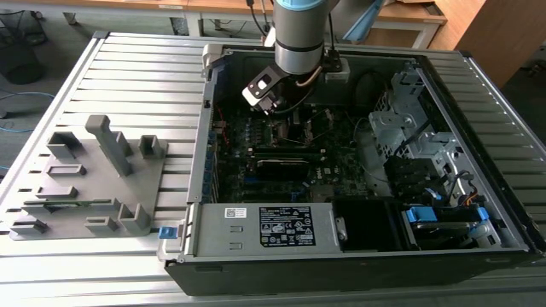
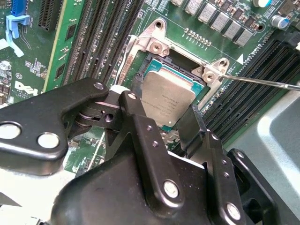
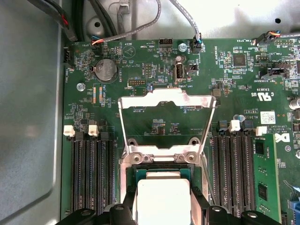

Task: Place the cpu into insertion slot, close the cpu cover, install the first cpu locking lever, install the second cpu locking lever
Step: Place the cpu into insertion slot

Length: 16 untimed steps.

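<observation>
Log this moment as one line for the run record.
stage: placement | gripper: shut on cpu | cpu: at insertion slot, seating unclear | cpu cover: open | locking lever: unlatched

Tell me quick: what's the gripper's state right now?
The gripper is closed on the cpu at the slot, with the cover open.

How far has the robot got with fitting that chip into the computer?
Partway. The cpu lies in or just over the insertion slot, with the gripper right at it; fully seated or not, I cannot tell. The cpu cover stands swung open, so closing it remains. A thin locking lever sticks out unlatched, so the levers remain too.
</observation>
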### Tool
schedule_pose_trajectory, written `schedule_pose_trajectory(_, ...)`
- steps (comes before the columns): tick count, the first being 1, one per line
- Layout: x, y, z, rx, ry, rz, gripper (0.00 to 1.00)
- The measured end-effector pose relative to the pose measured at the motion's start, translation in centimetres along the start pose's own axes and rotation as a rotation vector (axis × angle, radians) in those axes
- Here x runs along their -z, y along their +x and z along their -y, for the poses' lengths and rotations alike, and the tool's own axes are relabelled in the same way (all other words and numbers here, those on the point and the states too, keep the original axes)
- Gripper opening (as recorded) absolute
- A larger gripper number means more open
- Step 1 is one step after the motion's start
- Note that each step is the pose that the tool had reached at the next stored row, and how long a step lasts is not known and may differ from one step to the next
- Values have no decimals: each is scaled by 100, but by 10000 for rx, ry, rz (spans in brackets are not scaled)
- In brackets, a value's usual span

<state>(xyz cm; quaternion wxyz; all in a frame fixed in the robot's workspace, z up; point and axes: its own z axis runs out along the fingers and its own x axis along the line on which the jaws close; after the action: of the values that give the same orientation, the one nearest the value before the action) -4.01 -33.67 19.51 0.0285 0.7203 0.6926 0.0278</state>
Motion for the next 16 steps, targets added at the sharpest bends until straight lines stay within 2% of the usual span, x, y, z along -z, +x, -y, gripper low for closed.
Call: schedule_pose_trajectory(16, -17, -1, 1, 29, 3, 2, 54)
